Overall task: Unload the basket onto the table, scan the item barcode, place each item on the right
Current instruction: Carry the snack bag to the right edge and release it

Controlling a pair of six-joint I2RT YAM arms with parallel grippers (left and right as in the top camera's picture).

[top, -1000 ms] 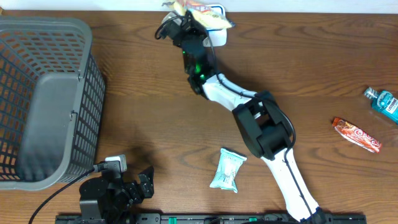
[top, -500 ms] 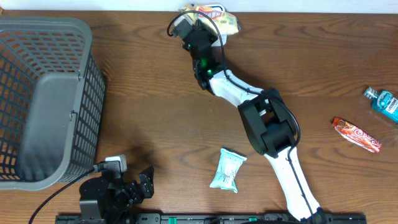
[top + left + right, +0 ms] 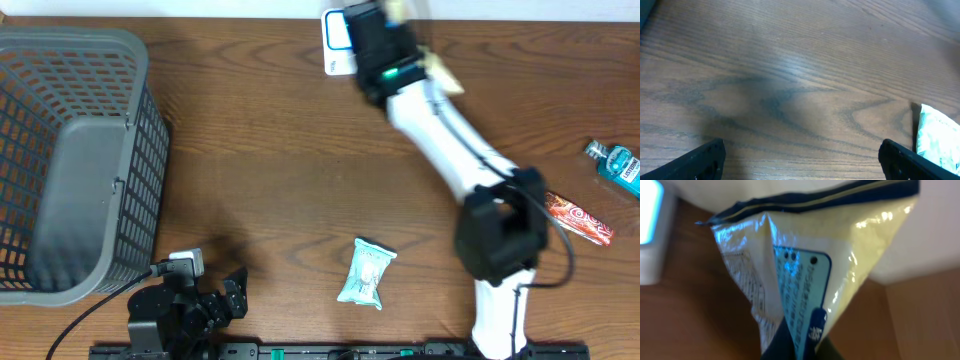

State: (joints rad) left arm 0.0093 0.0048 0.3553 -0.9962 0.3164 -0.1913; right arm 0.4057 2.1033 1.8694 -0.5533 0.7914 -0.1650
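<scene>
1. The left gripper sits at the near edge of the table, its fingers spread wide with nothing between them.
2. Just to its right lies a pale packet; its print is too small to read.
3. A grey basket stands at the left side.
4. Near the right edge lie a red wrapper and, just beyond it, a blue bottle; neither label is legible.
5. The right arm reaches to the far edge, just right of the scanner.
6. There the right gripper is pinching a yellow bag by its lower end, holding it off the table.
7. The bag has a dark blue top seam and a light blue panel with three dots. The fine print there is blurred.
</scene>
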